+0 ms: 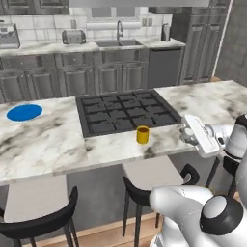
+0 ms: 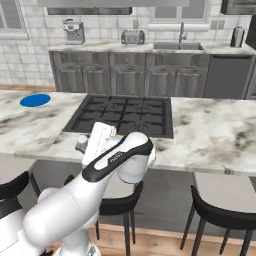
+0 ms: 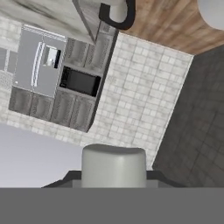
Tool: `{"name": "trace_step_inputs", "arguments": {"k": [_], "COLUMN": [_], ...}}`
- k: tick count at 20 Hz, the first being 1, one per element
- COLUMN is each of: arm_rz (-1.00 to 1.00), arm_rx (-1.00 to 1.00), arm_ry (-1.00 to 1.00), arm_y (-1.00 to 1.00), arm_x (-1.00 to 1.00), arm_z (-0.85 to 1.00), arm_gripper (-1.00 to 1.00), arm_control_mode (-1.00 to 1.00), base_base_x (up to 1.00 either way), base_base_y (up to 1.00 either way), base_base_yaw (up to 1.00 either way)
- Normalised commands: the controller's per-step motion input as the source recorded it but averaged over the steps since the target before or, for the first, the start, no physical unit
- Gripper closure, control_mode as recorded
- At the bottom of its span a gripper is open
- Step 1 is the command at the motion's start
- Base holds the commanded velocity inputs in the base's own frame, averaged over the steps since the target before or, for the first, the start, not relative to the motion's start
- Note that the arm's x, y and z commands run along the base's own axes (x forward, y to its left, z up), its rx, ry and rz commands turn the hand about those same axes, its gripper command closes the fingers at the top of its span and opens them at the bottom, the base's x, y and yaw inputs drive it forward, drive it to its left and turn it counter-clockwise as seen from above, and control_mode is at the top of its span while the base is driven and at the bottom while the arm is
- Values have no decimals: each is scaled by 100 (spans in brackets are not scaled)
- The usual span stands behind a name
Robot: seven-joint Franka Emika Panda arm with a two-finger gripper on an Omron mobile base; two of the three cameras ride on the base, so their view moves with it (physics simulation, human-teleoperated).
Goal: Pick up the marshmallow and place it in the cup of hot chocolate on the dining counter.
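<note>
My gripper [image 3: 113, 177] is shut on the marshmallow [image 3: 113, 167], an off-white stubby cylinder that stands between the dark fingertips [image 3: 66, 178] at the bottom of the hand view. From the left base view the gripper [image 1: 185, 133] hangs level over the front part of the dining counter [image 1: 48, 144], pointing left, a short way right of the yellow cup of hot chocolate [image 1: 143, 134]. The cup stands upright just in front of the stovetop. In the right base view the gripper [image 2: 81, 142] shows the small pale marshmallow [image 2: 81, 139] at its tip, above the dining counter [image 2: 215, 135].
A black gas stovetop [image 1: 126, 112] [image 2: 122, 115] is set into the counter behind the cup. A blue plate [image 1: 24, 112] [image 2: 35, 100] lies at the far left. Black stools [image 1: 144, 193] [image 2: 220, 212] stand under the counter's front edge. Back cabinets hold a sink and toaster.
</note>
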Motion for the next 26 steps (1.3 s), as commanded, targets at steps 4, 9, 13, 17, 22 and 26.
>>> {"name": "trace_step_inputs", "arguments": {"k": [4,9,13,17,22,26], "arm_rz": [0,0,0,0,0,3], "arm_rx": [0,0,0,0,0,0], "arm_ry": [0,0,0,0,0,15], "arm_y": [0,0,0,0,0,-7], "arm_x": [0,0,0,0,0,72], "arm_z": [0,0,0,0,0,2], "arm_gripper": [100,100,100,100,100,100], "arm_control_mode": [100,100,100,100,100,-100], "base_base_x": [51,67,100,97,88,0], "base_base_y": [-5,-24,-22,-16,-14,0], "base_base_yaw": [25,18,21,36,22,0]}}
